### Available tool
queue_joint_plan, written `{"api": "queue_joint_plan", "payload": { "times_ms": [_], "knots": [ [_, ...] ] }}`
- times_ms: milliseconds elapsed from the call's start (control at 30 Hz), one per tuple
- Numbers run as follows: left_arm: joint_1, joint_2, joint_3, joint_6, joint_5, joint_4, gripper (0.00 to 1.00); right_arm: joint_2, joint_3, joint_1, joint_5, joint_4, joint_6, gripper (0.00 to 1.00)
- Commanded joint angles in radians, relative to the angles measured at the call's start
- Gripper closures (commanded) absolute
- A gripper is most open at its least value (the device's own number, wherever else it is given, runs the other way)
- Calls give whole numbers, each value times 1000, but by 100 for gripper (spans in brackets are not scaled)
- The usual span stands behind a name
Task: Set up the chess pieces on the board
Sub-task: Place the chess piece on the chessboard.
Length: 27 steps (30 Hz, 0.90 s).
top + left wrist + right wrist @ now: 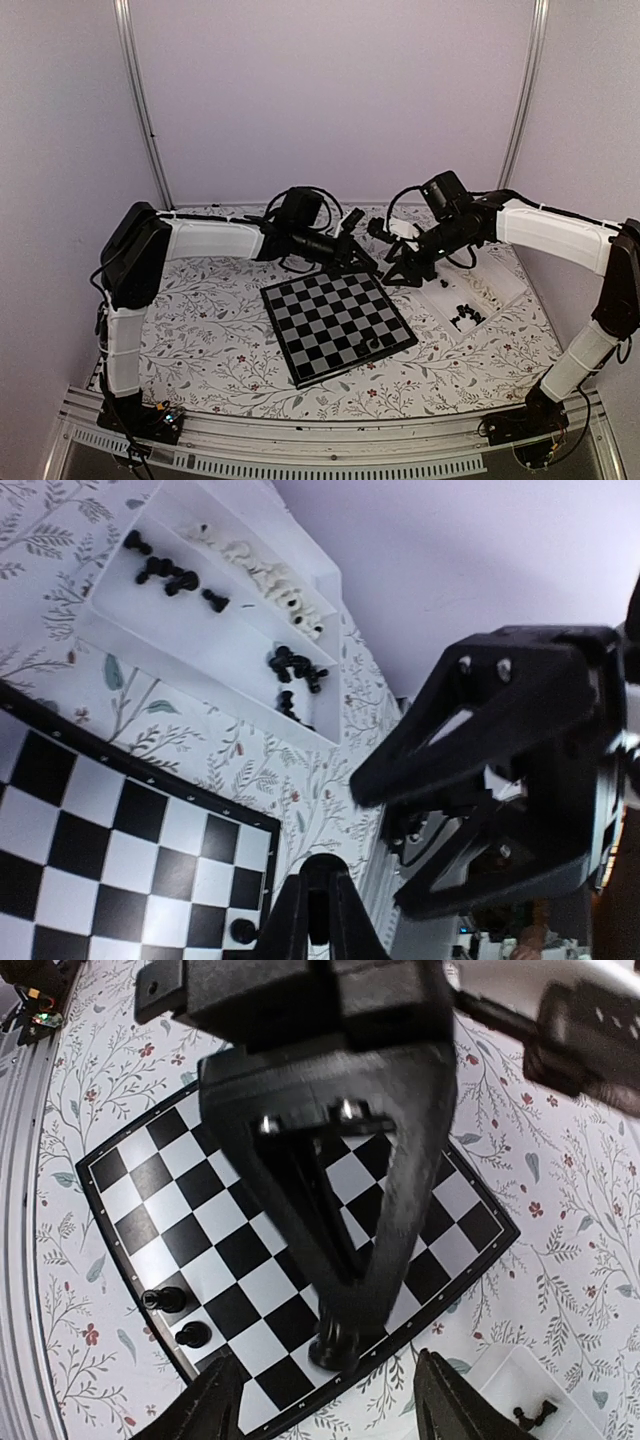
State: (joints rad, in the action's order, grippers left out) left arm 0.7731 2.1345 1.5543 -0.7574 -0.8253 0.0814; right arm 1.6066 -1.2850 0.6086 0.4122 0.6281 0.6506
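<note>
Chess piece (335, 1348), black, sits clenched in my left gripper (335, 1322) while my right gripper (400, 272) gapes empty; next I must lower it upright onto the board (150, 1190).

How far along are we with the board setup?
Barely started: two black pieces stand on the board. In hand: the left gripper is shut on a third black piece, the right gripper open. To do: the remaining black and white pieces in the tray.

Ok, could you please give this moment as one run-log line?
left gripper: shut on held black piece above board edge | right gripper: open, empty | board: two black pieces standing | tray: black and cream pieces
</note>
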Motion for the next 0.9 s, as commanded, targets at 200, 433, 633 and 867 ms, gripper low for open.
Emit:
{"api": "queue_joint_plan", "payload": {
  "times_ms": [200,433,633,867],
  "knots": [
    [57,-333,-86,586,634,-553,100,-66,170,-394,241,-100,-42,35],
    [188,-392,-161,693,892,-703,100,-76,238,-433,77,-208,-85,34],
    [273,-354,-194,691,913,-743,100,-45,233,-433,85,-194,-92,34],
    [315,-307,-198,692,823,-771,100,-19,232,-435,91,-182,-82,34]
  ]
}}
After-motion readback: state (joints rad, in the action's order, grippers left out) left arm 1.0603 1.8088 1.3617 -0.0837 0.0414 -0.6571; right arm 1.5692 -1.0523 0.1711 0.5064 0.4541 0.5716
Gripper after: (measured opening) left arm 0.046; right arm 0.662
